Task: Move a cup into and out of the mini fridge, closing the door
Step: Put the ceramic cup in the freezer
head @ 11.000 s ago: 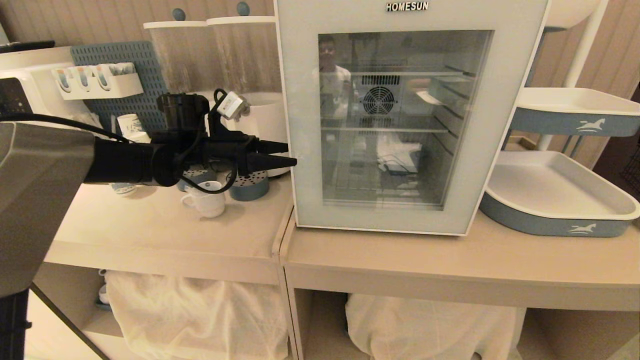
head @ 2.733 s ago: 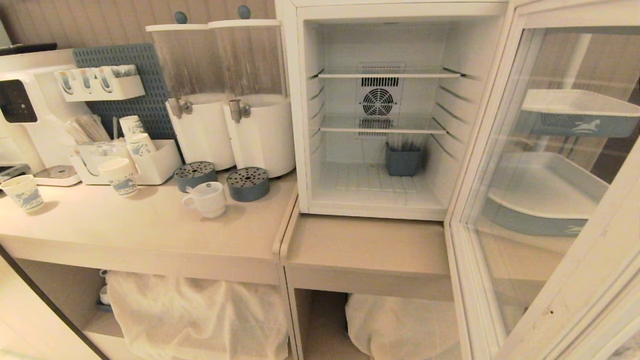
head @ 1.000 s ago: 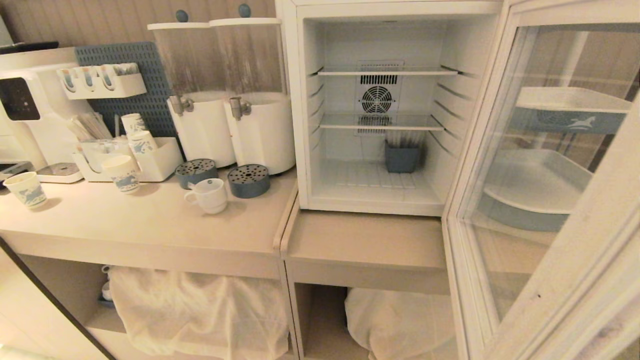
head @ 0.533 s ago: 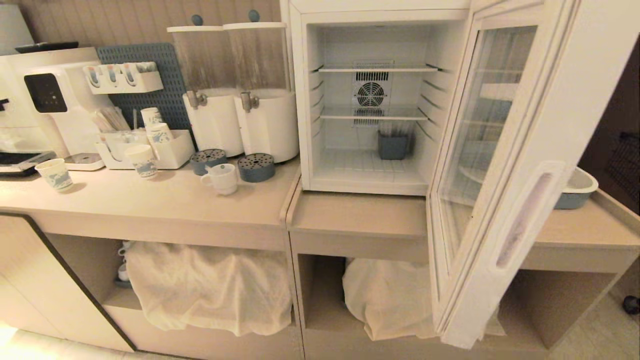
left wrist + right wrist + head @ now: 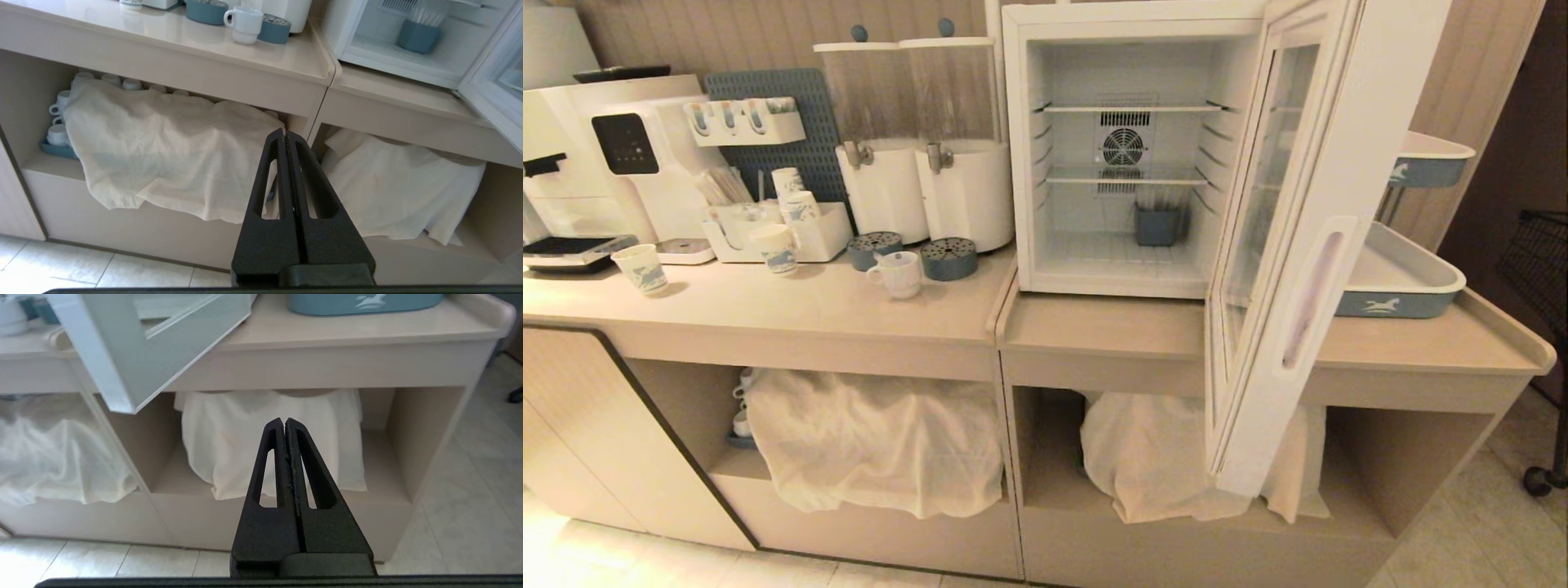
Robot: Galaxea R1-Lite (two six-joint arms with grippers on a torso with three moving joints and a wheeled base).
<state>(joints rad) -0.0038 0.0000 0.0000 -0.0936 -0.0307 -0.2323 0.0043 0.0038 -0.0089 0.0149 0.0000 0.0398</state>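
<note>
Both my tools, left tool (image 5: 285, 132) and right tool (image 5: 284, 421), are closed and empty, low before the worktop (image 5: 849, 306); the cup (image 5: 899, 273) and open mini fridge (image 5: 1119, 163) stand above.

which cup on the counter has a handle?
The cup: squat, plain white mug with a loop handle, standing by the two blue-grey drip trays. The paper cups farther left are taller, blue-printed and handleless.

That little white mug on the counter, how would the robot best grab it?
Probably by the rim and wall, from above. The mug stands upright with its mouth open, and its handle points left toward the paper cups. Two blue round trays sit close behind it, so coming from the front or from above looks clearest.
</note>
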